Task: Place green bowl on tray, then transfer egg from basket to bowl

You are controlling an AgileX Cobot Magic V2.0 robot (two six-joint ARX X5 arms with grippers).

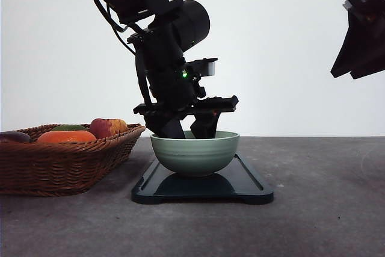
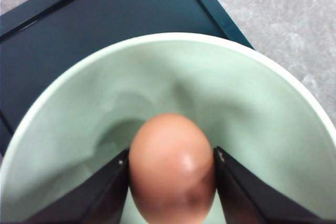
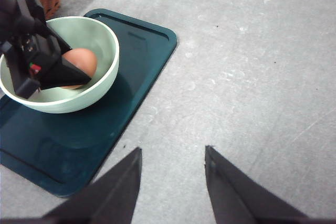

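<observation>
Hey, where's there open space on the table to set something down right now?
Bare grey tabletop lies past the tray on the robot's right, under the open right gripper. The tray's ends beside the green bowl are bare too. Crowded: the basket holds produce, and the left gripper holds the egg inside the bowl.

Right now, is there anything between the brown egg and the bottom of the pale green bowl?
Nothing visible. The left gripper holds the brown egg inside the pale green round bowl, whose visible inside is bare. The bowl stands on the dark rectangular tray.
</observation>
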